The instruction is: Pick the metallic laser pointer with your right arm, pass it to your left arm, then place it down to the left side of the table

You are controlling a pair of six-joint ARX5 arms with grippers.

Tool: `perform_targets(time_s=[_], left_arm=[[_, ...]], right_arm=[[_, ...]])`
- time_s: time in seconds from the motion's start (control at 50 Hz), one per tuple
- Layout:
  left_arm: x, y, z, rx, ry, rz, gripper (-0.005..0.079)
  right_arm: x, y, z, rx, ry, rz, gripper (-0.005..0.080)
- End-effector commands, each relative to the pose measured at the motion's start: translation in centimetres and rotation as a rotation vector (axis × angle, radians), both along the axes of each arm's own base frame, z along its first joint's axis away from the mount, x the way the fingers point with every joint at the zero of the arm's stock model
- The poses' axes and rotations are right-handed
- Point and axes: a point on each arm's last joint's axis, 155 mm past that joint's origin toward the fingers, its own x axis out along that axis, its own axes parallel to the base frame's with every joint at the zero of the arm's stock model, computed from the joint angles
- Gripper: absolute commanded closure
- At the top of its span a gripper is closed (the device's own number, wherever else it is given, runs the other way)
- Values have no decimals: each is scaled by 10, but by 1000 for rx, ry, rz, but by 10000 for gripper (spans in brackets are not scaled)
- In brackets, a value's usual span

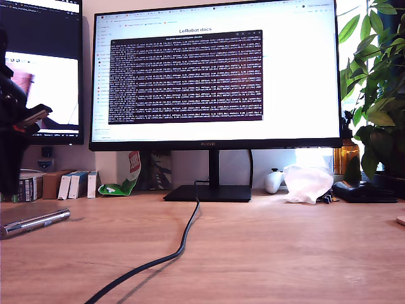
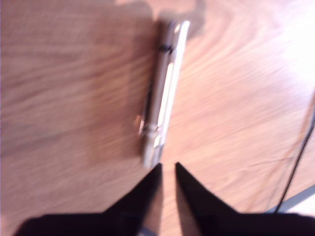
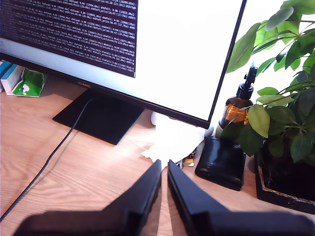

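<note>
The metallic laser pointer (image 1: 35, 223) lies flat on the wood-grain table (image 1: 272, 253) at the exterior view's left. In the first wrist view the laser pointer (image 2: 162, 93) rests just beyond my first gripper (image 2: 168, 167), whose black fingers stand slightly open above the table with nothing between them. The first arm (image 1: 14, 126) shows as a dark mass at the exterior view's left edge, above the pointer. My second gripper (image 3: 164, 164) is slightly open and empty, hovering over the table and facing the monitor stand; it does not show in the exterior view.
A black cable (image 1: 183, 240) runs from the monitor base (image 1: 209, 192) toward the front edge. A white crumpled tissue (image 1: 307, 183), a black case (image 3: 221, 162), an amber bottle (image 3: 236, 108) and a potted plant (image 1: 380, 95) stand at the exterior view's right. Small boxes (image 1: 69, 185) sit at the back left.
</note>
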Motion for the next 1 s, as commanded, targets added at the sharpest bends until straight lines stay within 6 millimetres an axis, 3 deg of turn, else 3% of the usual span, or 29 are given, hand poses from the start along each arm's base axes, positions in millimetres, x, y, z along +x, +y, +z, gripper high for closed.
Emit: perform_targets(time_s=[0.0, 0.18, 0.44, 0.7, 0.98], left_arm=[[1, 3, 24, 20, -81, -12, 762], [8, 20, 51, 123, -210, -18, 762], [19, 30, 104, 234, -453, -7, 762], [3, 36, 125, 280, -636, 13, 762], [-27, 44, 149, 323, -899, 68, 762]], right_arm=[[1, 2, -6, 0, 9, 6, 762], [1, 6, -6, -1, 8, 21, 762], [1, 5, -7, -7, 12, 7, 762], [-1, -39, -28, -57, 20, -186, 762], [-28, -70, -30, -23, -78, -304, 762]])
